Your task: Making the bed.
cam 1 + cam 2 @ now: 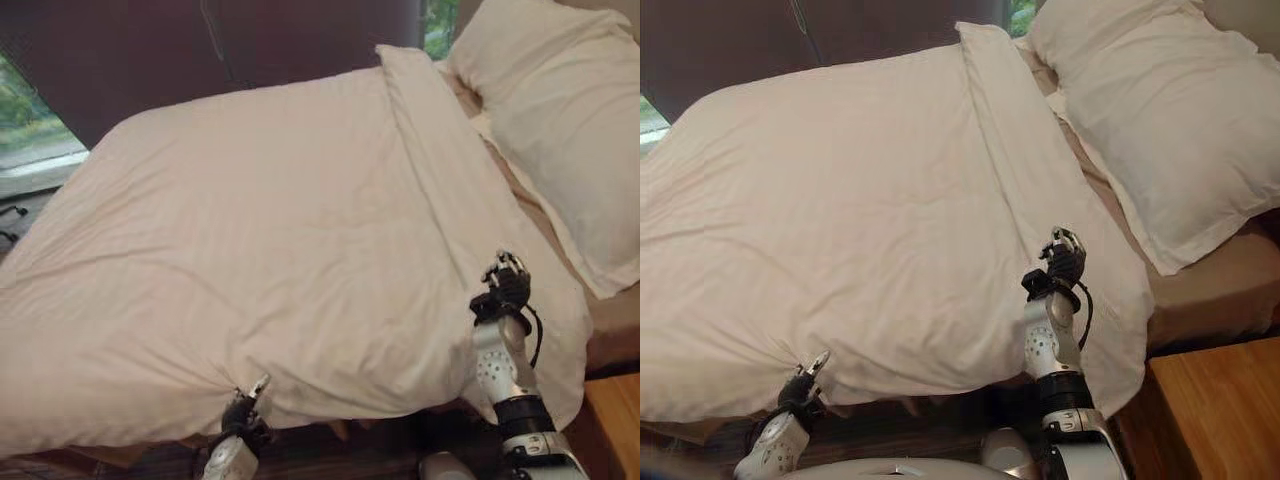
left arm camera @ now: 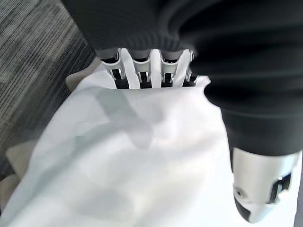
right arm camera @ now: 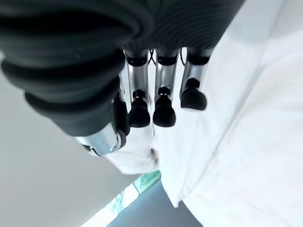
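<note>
A white duvet (image 1: 280,230) lies spread over the bed, with a folded band running along its right side toward the pillow (image 1: 570,110). My left hand (image 1: 243,412) is at the duvet's near edge, where creases bunch toward it. In the left wrist view its fingers (image 2: 142,71) are spread open against the white cloth (image 2: 142,156). My right hand (image 1: 505,285) is raised over the duvet's near right corner. Its fingers (image 3: 163,106) are nearly shut and hold nothing, with the duvet (image 3: 255,118) beneath them.
A large white pillow lies at the head of the bed on the right, on the tan sheet (image 1: 612,325). A wooden bedside table (image 1: 1220,410) stands at the lower right. A dark curtain (image 1: 150,50) and a window (image 1: 30,125) lie beyond the bed.
</note>
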